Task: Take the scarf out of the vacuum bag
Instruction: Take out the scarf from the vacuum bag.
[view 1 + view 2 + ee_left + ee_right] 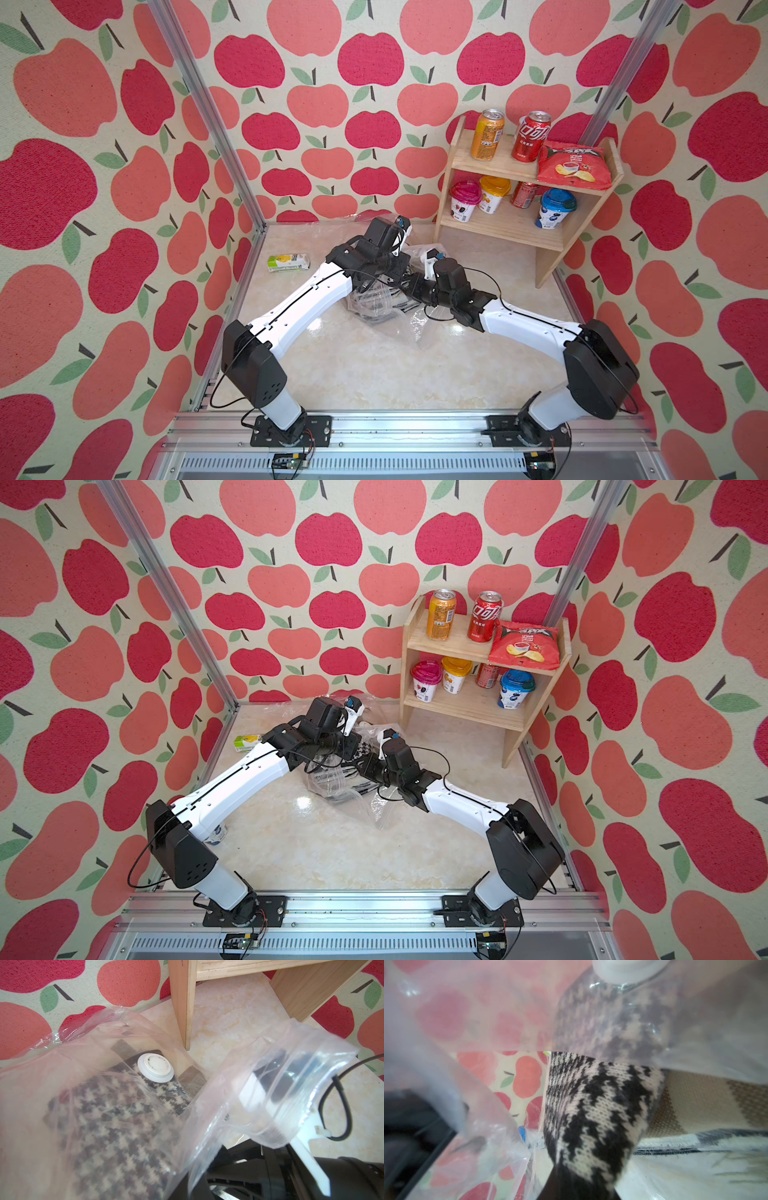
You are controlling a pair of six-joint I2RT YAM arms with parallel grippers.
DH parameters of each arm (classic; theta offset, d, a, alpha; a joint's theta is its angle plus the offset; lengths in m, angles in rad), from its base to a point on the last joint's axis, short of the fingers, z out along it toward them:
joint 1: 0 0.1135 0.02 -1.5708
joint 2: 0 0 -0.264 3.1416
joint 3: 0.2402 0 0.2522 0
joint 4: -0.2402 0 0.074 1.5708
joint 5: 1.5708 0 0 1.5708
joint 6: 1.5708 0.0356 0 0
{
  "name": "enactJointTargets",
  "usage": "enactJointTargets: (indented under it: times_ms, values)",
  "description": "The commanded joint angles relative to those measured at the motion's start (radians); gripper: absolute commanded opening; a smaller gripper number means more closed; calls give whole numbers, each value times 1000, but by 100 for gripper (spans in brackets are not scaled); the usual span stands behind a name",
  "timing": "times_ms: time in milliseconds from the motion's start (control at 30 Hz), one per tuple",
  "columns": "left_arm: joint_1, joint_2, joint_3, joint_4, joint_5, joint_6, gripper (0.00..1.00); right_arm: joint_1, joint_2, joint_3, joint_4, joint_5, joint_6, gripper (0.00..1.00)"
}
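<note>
Withdrawal in hand: my left gripper (402, 226) is closed on the lifted bag (124, 1028), my right gripper (430, 257) is opening at the scarf (591, 1109) inside it; next, I judge, a steady outward pull.

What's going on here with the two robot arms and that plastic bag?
The robot is working on the vacuum bag. The left gripper is shut and seems to hold the film up. The right gripper reaches in through the bag's mouth and is opening at a fold of the houndstooth scarf, which is not yet out of the bag.
</note>
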Motion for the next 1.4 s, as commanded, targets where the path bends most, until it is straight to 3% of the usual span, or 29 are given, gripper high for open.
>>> enactJointTargets:
  times_ms: [0, 367, 867, 1367]
  values:
    - [6, 23, 29, -13, -24, -17, 0, 6, -76, -46, -54, 78, -29, 19]
    - [8, 31, 35, -42, 8, 12, 0, -13, -190, -111, -189, 113, -50, 21]
    - [-14, 19, -74, -20, -19, 49, 0, -161, -311, 20, -739, -70, -281, 21]
    - [-53, 95, -99, 64, -91, 37, 0, -327, -347, 33, -1035, -211, -404, 20]
